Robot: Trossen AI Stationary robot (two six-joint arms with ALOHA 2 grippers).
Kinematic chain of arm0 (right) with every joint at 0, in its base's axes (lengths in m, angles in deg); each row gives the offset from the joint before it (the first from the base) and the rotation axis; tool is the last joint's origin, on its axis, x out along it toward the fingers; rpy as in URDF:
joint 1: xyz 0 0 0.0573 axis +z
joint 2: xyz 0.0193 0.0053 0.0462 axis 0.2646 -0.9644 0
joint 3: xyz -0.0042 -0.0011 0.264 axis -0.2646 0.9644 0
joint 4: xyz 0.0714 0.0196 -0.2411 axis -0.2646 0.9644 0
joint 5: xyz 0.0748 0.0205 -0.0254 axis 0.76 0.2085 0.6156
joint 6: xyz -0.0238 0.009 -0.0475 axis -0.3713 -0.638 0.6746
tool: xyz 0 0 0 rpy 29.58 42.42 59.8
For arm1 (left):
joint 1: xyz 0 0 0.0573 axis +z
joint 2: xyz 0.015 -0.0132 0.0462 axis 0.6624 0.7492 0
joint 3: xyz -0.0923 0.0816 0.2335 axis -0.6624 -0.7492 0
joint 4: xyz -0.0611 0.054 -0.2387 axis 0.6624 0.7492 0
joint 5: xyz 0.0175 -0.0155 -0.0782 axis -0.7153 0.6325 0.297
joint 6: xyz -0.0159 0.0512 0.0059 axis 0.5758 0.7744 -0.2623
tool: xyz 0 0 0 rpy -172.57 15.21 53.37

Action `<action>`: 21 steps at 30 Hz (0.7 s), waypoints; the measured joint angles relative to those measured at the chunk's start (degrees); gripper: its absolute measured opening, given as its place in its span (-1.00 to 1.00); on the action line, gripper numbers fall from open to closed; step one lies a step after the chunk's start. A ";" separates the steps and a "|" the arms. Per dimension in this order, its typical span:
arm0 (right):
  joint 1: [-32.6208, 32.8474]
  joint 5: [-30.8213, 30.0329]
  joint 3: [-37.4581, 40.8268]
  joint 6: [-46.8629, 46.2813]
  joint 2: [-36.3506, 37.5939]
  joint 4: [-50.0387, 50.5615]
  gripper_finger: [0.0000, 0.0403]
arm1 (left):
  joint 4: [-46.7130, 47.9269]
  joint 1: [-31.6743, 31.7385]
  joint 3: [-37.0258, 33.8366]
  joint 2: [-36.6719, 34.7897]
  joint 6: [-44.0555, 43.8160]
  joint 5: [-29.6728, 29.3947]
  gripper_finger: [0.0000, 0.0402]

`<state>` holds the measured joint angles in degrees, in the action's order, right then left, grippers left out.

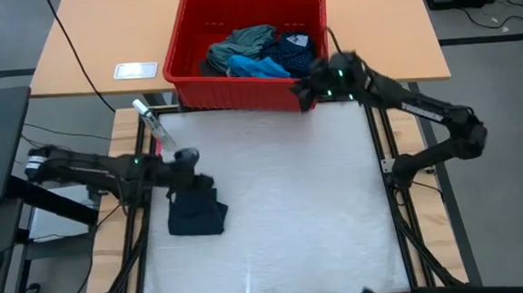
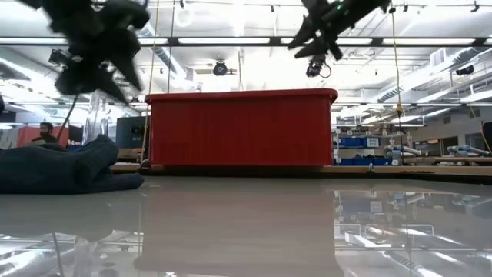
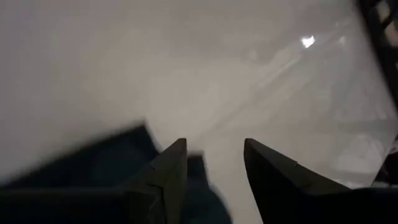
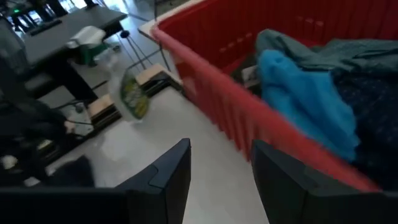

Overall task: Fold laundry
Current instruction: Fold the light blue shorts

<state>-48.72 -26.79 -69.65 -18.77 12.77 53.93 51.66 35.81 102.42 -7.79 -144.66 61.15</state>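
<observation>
A folded dark navy garment lies flat on the white mat at the left, also seen in the low view. My left gripper hovers open just above its far edge, nothing between the fingers. The red bin stands on the wooden table beyond the mat and holds a grey-green shirt, a bright blue piece and a navy dotted piece. My right gripper is open and empty in the air by the bin's near right corner.
A spray bottle stands at the mat's far left corner. A white card sits on the wooden table left of the bin. The mat's middle and right are bare. Metal frame rails run along the mat's sides.
</observation>
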 joint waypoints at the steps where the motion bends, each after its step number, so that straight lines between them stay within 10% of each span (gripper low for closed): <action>1: -1.84 1.94 -1.32 0.88 -1.67 0.21 -0.14 | -0.15 2.04 1.65 0.00 2.30 -0.34 -0.18; 10: -11.48 10.49 -19.12 4.36 -17.69 8.87 -0.14 | -3.49 23.54 14.66 1.22 35.66 -6.52 -0.18; 15: -13.25 10.46 -23.31 4.54 -19.95 12.09 -0.14 | -8.76 31.10 14.63 1.23 35.05 -13.35 -0.18; 21: -14.06 10.36 -23.44 4.88 -21.10 12.33 -0.14 | -13.93 49.81 23.97 11.26 48.56 15.24 -0.27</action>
<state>-62.78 -16.43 -93.09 -13.89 -8.33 66.26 37.73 85.62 126.39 3.47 -96.10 76.39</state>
